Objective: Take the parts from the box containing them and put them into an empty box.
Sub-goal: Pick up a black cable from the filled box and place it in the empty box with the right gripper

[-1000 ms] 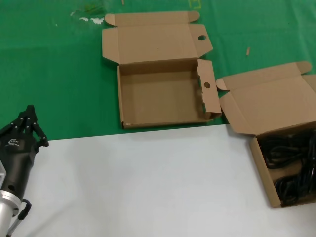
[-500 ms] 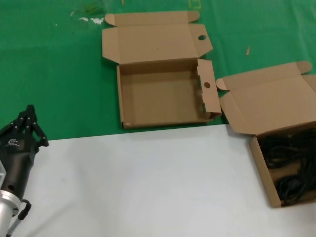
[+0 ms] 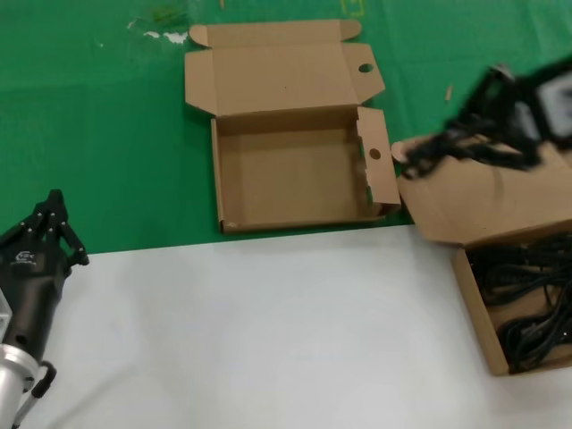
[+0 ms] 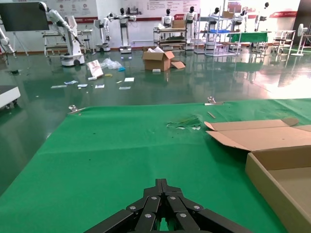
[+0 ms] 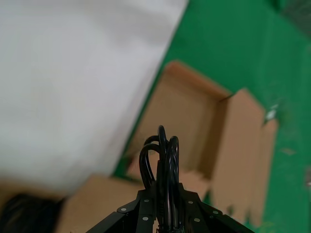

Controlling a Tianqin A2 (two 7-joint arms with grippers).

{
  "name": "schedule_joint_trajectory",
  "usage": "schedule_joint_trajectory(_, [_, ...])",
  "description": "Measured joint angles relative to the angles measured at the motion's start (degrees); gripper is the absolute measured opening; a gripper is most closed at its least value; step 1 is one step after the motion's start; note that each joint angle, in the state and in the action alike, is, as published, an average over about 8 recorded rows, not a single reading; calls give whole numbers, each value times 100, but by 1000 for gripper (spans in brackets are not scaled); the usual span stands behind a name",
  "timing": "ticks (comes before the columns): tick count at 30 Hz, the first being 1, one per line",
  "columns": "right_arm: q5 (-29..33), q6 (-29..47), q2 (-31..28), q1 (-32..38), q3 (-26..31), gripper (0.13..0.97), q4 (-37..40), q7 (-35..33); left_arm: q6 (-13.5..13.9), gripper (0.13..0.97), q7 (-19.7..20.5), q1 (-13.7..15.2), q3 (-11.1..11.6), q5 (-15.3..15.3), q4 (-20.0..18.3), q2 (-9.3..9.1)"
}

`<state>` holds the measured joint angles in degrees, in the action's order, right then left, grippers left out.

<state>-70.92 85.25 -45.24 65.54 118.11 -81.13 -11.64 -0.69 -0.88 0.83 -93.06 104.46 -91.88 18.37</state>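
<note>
Right gripper (image 5: 163,206): seen blurred in the head view at the far right, above the plain lid of the full box; fingers (image 5: 141,208) closed on a black cable (image 5: 163,155).
Held cable: looped bundle gripped between the fingers, loops standing out past the tips in the right wrist view; in the head view it hangs as a dark blur (image 3: 438,147) over the lid corner, between the two boxes.
Full box (image 3: 474,304): at the right edge, on the white part of the counter (image 3: 268,331); more black cables (image 3: 527,295) are coiled inside.
Empty box (image 3: 295,174): on the green mat (image 3: 98,134), lid laid back, round hole in the lid tab and another in the side flap; nothing is seen inside.
Left gripper (image 3: 55,219): parked low at the left, at the line where mat meets white surface; fingers (image 4: 150,206) drawn together to a point, nothing held.
</note>
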Motion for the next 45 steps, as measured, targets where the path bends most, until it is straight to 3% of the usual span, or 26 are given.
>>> schedule_joint_trajectory(8, [338,-732,1213,379,381,205,684,588,0,140,0,0,0,0,0,0])
schedule_joint_trajectory(19, [596,-1765,2472,444,751,205,2332,859,0,140,0,0,0,0,0,0])
schedule_joint_trajectory(34, [723,-3206,3820,938,1043,209,5515,-99,0,140,0,0,0,0,0,0])
schedule_joint_trajectory(45, [522,-3575,4121,1170,946,260,6425,-496,0,140,0,0,0,0,0,0])
